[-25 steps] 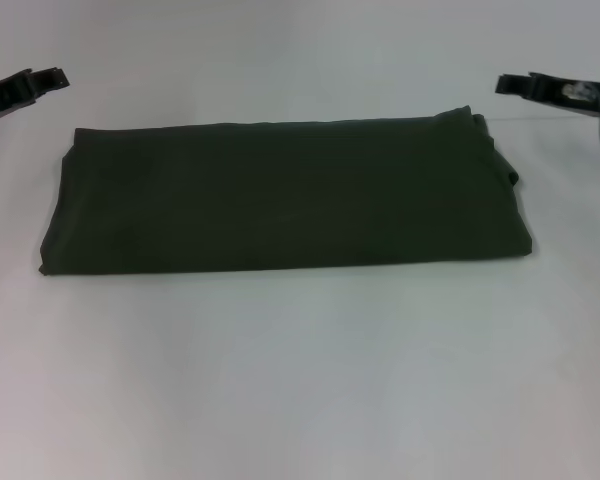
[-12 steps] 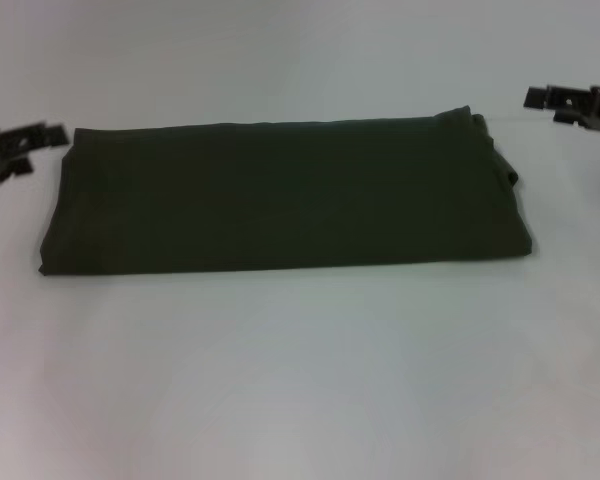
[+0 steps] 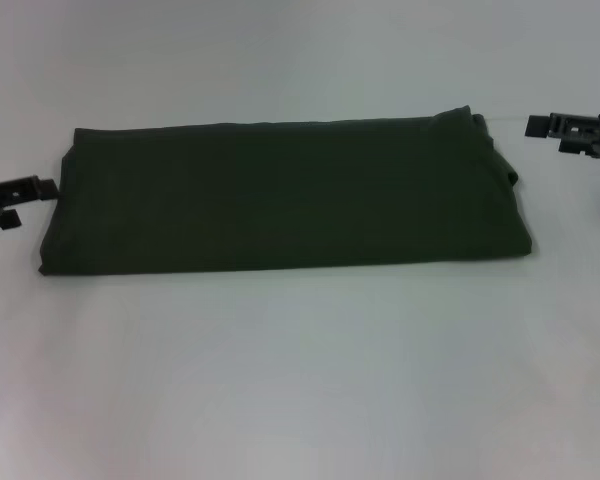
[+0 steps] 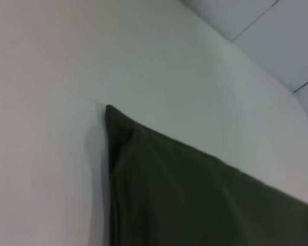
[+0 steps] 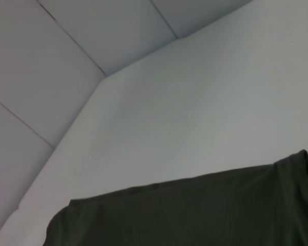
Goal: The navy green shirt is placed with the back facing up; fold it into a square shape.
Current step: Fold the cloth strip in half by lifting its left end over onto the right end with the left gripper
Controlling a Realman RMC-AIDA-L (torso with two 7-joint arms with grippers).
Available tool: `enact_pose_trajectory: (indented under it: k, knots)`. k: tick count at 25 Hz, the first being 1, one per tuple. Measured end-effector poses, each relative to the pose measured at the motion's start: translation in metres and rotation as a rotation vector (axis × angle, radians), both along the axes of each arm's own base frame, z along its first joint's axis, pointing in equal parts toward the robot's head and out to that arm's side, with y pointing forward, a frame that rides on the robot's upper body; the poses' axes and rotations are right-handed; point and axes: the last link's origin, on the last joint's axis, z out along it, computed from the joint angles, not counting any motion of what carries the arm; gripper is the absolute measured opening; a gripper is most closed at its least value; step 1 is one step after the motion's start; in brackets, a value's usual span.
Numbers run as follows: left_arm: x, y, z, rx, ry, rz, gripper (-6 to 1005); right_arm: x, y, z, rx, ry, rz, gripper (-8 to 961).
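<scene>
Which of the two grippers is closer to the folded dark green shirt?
The left gripper: its tip almost reaches the left end of the dark olive-green cloth shirt, while the right gripper stays clearly apart.

Navy green shirt [image 3: 280,195], folded into a wide flat rectangle, plain side up, mid-table

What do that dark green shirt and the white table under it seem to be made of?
The navy green shirt looks like soft matte knit cloth, probably cotton: it lies in limp folded layers with rumpled edges. The table looks like a smooth, pale, slightly satin surface, perhaps laminate or plastic sheet.
</scene>
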Motion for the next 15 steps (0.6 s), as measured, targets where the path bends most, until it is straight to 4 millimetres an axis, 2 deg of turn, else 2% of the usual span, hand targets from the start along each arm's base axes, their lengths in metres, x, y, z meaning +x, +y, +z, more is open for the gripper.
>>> enact_pose_trajectory:
  k: [5,15]
  knots:
    - [-0.003,0.004,-0.015,-0.019,0.078,0.013,908,0.001,-0.002,-0.003,-0.017,-0.013,0.001,926]
    - [-0.013,0.006,-0.03,-0.003,0.142,0.06,909,0.001,-0.004,-0.008,-0.027,-0.011,0.003,921]
